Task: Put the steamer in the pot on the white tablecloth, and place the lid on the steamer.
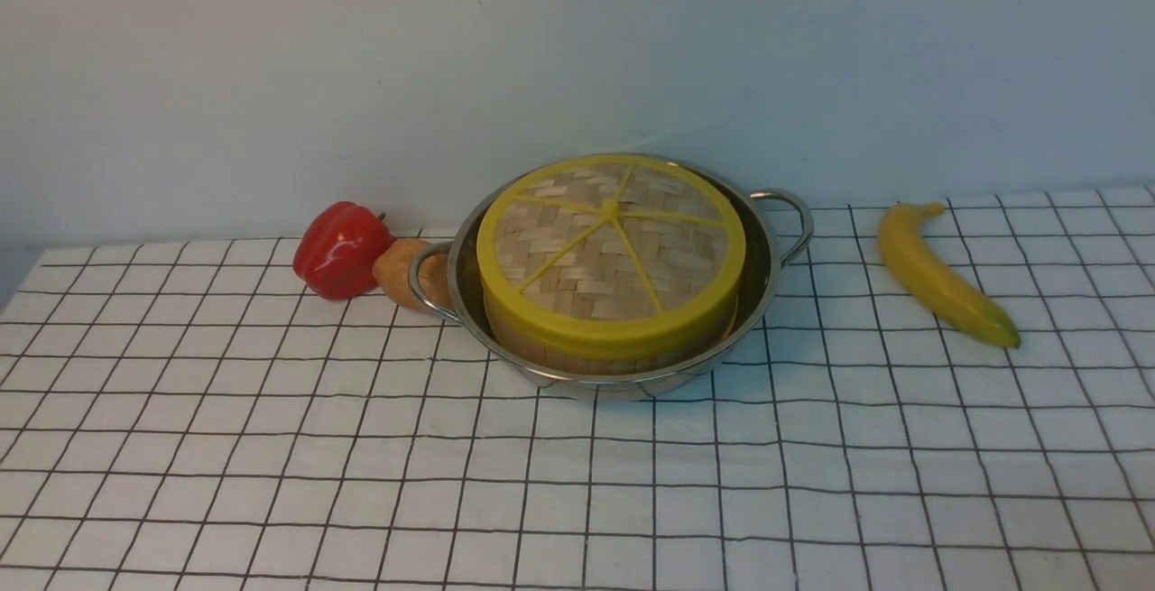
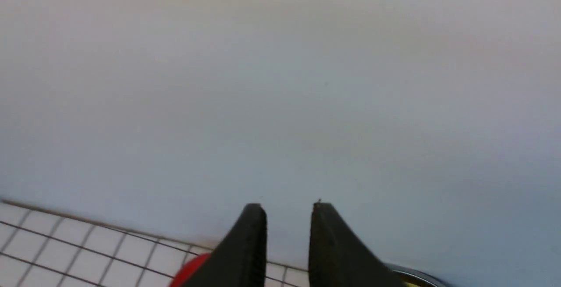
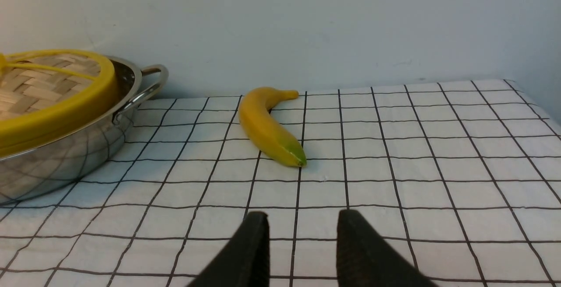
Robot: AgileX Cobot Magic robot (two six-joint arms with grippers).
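The shiny pot (image 1: 761,277) stands on the white tablecloth (image 1: 577,492) at the middle back. The steamer (image 1: 577,358) sits inside it; only its wooden wall shows. The woven lid (image 1: 614,248) with yellow rim and spokes rests on top of the steamer, slightly tilted. Neither gripper shows in the front view. My left gripper (image 2: 289,206) is open and empty, raised and facing the wall, with the pot's rim (image 2: 414,274) well below and ahead of it. My right gripper (image 3: 302,214) is open and empty, low over the cloth to the right of the pot (image 3: 57,164) and the lid (image 3: 39,90).
A red pepper (image 1: 341,250) and a brown fruit (image 1: 401,273) lie against the pot's left handle. A banana (image 1: 943,275) lies right of the pot, ahead of my right gripper (image 3: 267,125). The wall stands close behind. The cloth's right edge shows in the right wrist view.
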